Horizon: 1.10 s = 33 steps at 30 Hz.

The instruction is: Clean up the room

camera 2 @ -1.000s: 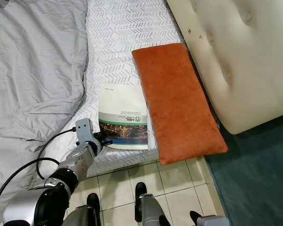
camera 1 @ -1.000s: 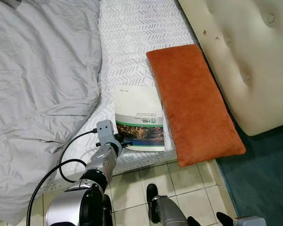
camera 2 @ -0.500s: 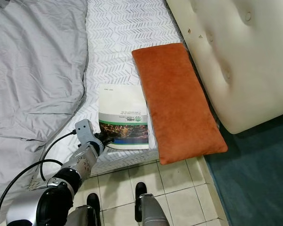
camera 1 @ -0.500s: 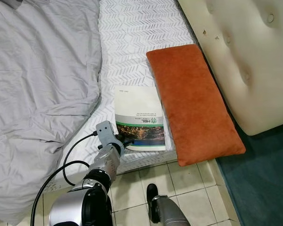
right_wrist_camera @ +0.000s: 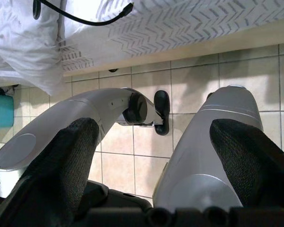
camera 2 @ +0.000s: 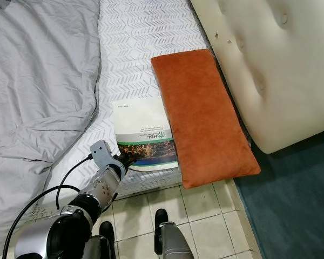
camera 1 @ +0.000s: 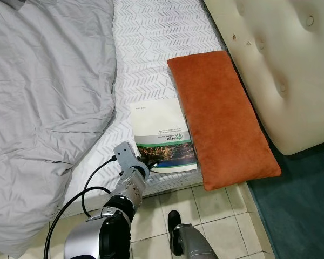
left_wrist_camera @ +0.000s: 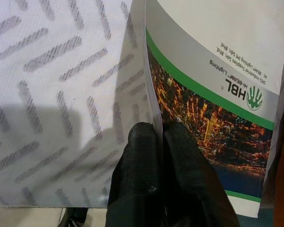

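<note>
A magazine (camera 1: pixel 161 128) with a white cover, a green stripe and a city photo lies on the chevron-patterned bed sheet (camera 1: pixel 151 43), against the left side of an orange pillow (camera 1: pixel 221 113). My left gripper (camera 1: pixel 151 162) reaches over the bed's near edge and is shut on the magazine's near left corner. In the left wrist view the two black fingers (left_wrist_camera: pixel 180 156) pinch the magazine (left_wrist_camera: pixel 213 90) edge between them. My right gripper (right_wrist_camera: pixel 154 127) hangs open over the tiled floor, above my own legs.
A rumpled grey duvet (camera 1: pixel 43 97) covers the left of the bed. A cream tufted headboard (camera 1: pixel 281 65) stands at the right, with a teal rug (camera 1: pixel 302 199) below it. Beige floor tiles (camera 1: pixel 216 216) run along the bed's near edge.
The magazine has turned slightly, and its near end has slid right toward the pillow. My left gripper has moved right with it along the bed edge.
</note>
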### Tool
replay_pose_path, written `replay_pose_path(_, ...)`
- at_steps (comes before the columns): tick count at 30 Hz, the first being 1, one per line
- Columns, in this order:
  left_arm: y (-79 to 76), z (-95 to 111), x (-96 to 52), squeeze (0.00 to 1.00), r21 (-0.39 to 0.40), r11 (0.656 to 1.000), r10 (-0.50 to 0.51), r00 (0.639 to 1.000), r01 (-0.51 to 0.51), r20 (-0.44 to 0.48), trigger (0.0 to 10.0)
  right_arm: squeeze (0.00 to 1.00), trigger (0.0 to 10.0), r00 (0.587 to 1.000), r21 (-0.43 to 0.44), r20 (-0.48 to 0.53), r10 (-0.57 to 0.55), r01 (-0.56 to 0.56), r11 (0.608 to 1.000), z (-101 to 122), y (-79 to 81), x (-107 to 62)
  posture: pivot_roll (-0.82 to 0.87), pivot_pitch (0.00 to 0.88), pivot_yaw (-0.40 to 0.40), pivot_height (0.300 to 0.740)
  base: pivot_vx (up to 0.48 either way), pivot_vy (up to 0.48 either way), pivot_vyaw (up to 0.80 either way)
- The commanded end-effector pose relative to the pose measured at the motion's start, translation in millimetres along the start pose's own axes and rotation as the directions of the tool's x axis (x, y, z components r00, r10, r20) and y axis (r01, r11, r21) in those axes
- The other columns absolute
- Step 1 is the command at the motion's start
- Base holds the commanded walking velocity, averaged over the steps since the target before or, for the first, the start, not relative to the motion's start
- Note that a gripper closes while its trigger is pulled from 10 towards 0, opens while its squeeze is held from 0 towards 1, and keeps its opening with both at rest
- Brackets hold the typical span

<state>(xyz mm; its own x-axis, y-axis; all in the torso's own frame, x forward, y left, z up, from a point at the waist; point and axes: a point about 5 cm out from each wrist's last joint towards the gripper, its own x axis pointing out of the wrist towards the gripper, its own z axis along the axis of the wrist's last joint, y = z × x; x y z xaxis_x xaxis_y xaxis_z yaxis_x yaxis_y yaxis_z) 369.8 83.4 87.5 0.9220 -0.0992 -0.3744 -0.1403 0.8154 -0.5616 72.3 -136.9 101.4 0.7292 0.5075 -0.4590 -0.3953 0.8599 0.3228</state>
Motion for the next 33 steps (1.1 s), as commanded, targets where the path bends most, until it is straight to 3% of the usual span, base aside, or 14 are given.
replay_pose_path(1, 5.4, -21.0, -3.2, 0.00, -0.008, 1.000, 0.028, 0.997, -0.029, -0.071, 10.0, 0.00, 10.0, 0.999, 0.024, -0.040, -0.009, 0.010, 1.000, -7.1, 0.4, -4.4, -0.41, 0.489, -0.111, 0.740, 0.000, 0.000, 0.00)
replay_pose_path(2, 6.2, -20.8, -3.2, 0.31, -0.005, 0.999, 0.032, 0.997, -0.033, -0.070, 10.0, 0.00, 10.0, 0.999, 0.025, -0.040, -0.008, 0.009, 1.000, -7.1, 0.5, -4.2, -0.41, 0.489, -0.111, 0.740, 0.000, 0.000, 0.00)
replay_pose_path(3, 7.0, -20.4, -3.2, 1.00, 0.001, 0.999, 0.036, 0.997, -0.036, -0.068, 10.0, 0.00, 10.0, 0.999, 0.025, -0.040, -0.007, 0.008, 1.000, -7.2, 0.6, -4.0, -0.40, 0.490, -0.109, 0.740, 0.000, 0.000, 0.00)
replay_pose_path(8, 8.5, -16.2, -2.7, 1.00, 0.091, 0.996, 0.030, 0.998, -0.025, -0.053, 10.0, 0.00, 10.0, 0.999, 0.025, -0.040, -0.004, 0.005, 1.000, -7.1, 0.2, -3.0, -0.40, 0.490, -0.109, 0.740, 0.000, 0.000, 0.00)
replay_pose_path(13, 16.8, -10.1, -2.7, 1.00, 0.289, 0.957, 0.024, 0.999, -0.015, -0.030, 10.0, 0.00, 10.0, 0.999, 0.025, -0.044, 0.001, 0.001, 1.000, -11.0, -4.3, 3.2, -0.37, 0.464, -0.088, 0.740, 0.000, 0.000, 0.00)
replay_pose_path(19, 34.1, 0.4, -3.6, 1.00, 0.366, 0.930, 0.033, 0.999, -0.031, 0.001, 10.0, 0.00, 10.0, 1.000, 0.001, -0.002, 0.012, -0.012, 1.000, -4.6, -14.7, 21.0, -0.32, 0.406, -0.069, 0.740, 0.000, 0.000, 0.00)
replay_pose_path(20, 40.7, 7.7, -4.0, 1.00, 0.376, 0.926, 0.027, 0.999, -0.034, 0.024, 10.0, 0.00, 10.0, 1.000, -0.015, 0.026, 0.015, -0.014, 1.000, 1.2, -22.3, 30.3, -0.28, 0.363, -0.055, 0.740, 0.000, 0.000, 0.00)
replay_pose_path(26, 37.4, 0.0, -6.4, 1.00, 0.403, 0.915, -0.047, 0.998, 0.028, 0.038, 10.0, 0.00, 10.0, 0.997, -0.048, 0.068, 0.021, -0.018, 0.999, 8.9, -44.3, 58.1, -0.21, 0.244, -0.038, 0.740, 0.000, 0.000, 0.00)
replay_pose_path(28, 43.0, -2.5, -10.8, 1.00, 0.492, 0.869, -0.102, 0.993, 0.057, 0.066, 10.0, 0.00, 10.0, 0.992, -0.058, 0.129, -0.001, 0.009, 0.998, 21.7, -55.3, 71.3, -0.14, 0.147, -0.023, 0.740, 0.000, 0.000, 0.00)
replay_pose_path(29, 43.0, -2.5, -10.8, 1.00, 0.492, 0.869, -0.102, 0.993, 0.057, 0.066, 10.0, 0.00, 10.0, 0.992, -0.058, 0.129, -0.001, 0.009, 0.998, 21.7, -55.3, 71.3, -0.14, 0.147, -0.023, 0.740, 0.000, 0.000, 0.00)
replay_pose_path(30, 51.1, -3.9, -16.0, 1.00, 0.582, 0.810, -0.147, 0.986, 0.071, 0.083, 10.0, 0.00, 10.0, 0.982, -0.069, 0.185, -0.037, 0.051, 0.996, 32.1, -68.0, 84.7, -0.10, 0.084, -0.013, 0.740, 0.000, 0.000, 0.00)
replay_pose_path(31, 54.6, -4.3, -18.1, 1.00, 0.612, 0.788, -0.160, 0.983, 0.074, 0.087, 10.0, 0.00, 10.0, 0.977, -0.075, 0.205, -0.054, 0.070, 0.995, 35.5, -73.4, 90.3, -0.09, 0.067, -0.011, 0.740, 0.000, 0.000, 0.00)
replay_pose_path(32, 54.6, -4.3, -18.1, 1.00, 0.612, 0.788, -0.160, 0.983, 0.074, 0.087, 10.0, 0.00, 10.0, 0.977, -0.075, 0.205, -0.054, 0.070, 0.995, 35.5, -73.4, 90.3, -0.09, 0.067, -0.011, 0.740, 0.000, 0.000, 0.00)
replay_pose_path(33, 60.5, -3.3, -23.2, 1.00, 0.665, 0.743, -0.193, 0.976, 0.076, 0.104, 10.0, 0.00, 10.0, 0.967, -0.076, 0.242, -0.082, 0.103, 0.992, 41.9, -80.0, 95.6, -0.06, 0.027, -0.007, 0.740, 0.000, 0.000, 0.00)
